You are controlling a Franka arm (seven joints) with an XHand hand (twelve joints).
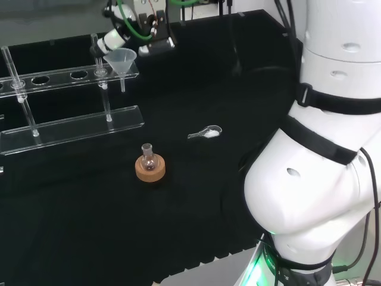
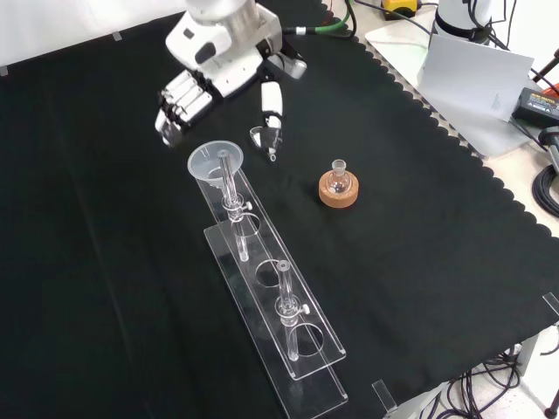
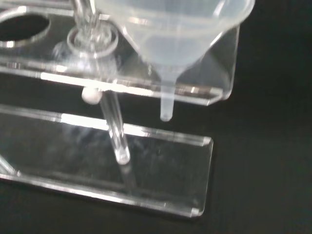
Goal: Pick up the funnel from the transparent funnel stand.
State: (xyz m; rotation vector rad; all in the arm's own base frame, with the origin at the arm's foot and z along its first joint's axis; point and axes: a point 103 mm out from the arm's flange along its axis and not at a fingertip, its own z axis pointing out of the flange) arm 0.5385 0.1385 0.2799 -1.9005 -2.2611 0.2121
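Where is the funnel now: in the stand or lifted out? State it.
In the stand. The funnel sits upright in the end hole of the transparent funnel stand, spout hanging below the top plate. The hand hovers beside it, not gripping.

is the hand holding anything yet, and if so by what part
Nothing is held. The hand hovers open beside the funnel, which sits in the end hole of the transparent stand.

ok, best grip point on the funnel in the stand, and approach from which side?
Probably the cone wall just under the rim of the funnel, lifted straight up. Its spout hangs through the end hole of the stand, so only the cone is exposed. The hand sits beyond that end, fingers apart; come from there.
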